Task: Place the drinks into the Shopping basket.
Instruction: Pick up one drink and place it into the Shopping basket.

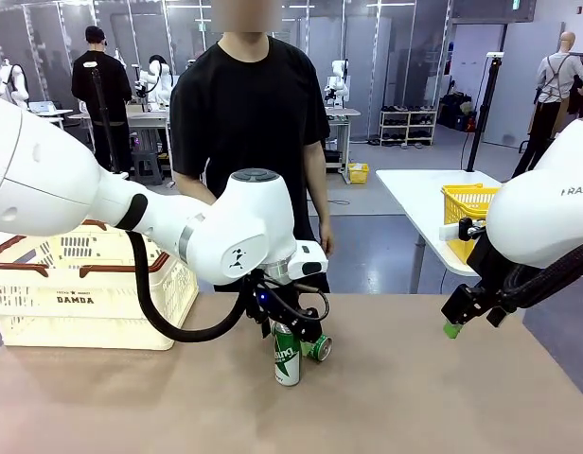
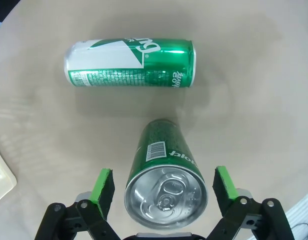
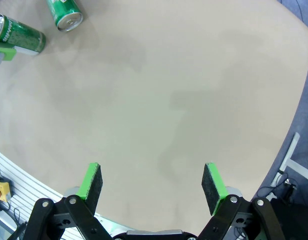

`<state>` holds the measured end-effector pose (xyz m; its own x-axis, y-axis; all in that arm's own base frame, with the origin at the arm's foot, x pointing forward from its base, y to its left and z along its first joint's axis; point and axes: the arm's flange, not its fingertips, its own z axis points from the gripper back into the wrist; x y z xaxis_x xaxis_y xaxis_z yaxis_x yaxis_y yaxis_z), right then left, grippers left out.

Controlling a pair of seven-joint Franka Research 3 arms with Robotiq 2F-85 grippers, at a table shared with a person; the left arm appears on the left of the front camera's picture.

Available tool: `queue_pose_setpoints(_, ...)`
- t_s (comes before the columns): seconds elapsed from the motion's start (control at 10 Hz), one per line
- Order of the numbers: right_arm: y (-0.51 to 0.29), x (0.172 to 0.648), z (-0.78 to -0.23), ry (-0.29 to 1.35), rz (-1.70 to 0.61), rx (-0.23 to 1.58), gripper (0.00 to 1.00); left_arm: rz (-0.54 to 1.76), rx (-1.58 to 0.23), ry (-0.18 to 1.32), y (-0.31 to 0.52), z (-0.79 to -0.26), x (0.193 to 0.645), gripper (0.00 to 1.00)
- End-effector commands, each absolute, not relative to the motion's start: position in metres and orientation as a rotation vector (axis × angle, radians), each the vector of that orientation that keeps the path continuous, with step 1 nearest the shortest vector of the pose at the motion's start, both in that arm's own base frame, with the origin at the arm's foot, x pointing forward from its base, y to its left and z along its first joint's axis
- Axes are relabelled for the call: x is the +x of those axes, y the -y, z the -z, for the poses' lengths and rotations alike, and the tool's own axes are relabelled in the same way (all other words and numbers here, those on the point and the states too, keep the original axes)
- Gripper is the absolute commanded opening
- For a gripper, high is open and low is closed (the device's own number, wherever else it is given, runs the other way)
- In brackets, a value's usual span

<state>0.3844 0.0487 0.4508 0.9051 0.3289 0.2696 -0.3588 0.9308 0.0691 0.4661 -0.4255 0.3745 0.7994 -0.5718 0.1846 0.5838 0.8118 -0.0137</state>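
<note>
While Shopping basket (image 1: 93, 301) sits left, cans (image 1: 287, 357) on table (image 1: 433, 397).

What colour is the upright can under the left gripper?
Upright can: green, silver top; best in left wrist view.

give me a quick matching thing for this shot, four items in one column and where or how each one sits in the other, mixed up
Column A
1. upright green can
2. lying green can
3. Shopping basket
4. right gripper

Column B
a. open above a bare part of the table
b. on its side, just beyond the other can
c. cream-white, at the robot's left end of the table
d. standing between the open pads of the left gripper

Pairs: 1-d, 2-b, 3-c, 4-a
</note>
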Motion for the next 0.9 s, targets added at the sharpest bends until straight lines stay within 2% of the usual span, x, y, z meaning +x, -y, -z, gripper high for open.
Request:
queue_pose_setpoints(0.0, -0.0465, 0.3850, -0.4521, 0.255, -0.370, 0.124, 1.00, 0.618, -0.070, 0.167, 0.4286, -0.3760, 0.4677, 1.00)
queue_pose_setpoints(0.5, -0.0465, 0.3850, -0.4521, 0.255, -0.370, 0.124, 1.00, 0.628, -0.070, 0.166, 0.4318, -0.3760, 0.4678, 1.00)
queue_pose_setpoints(0.6, -0.0465, 0.3850, -0.4521, 0.255, -0.370, 0.124, 1.00, 0.633, -0.065, 0.172, 0.4335, -0.3764, 0.4680, 0.97)
queue_pose_setpoints(0.8, -0.0465, 0.3850, -0.4521, 0.255, -0.370, 0.124, 1.00, 0.648, -0.060, 0.186, 0.4358, -0.3779, 0.4677, 0.79)
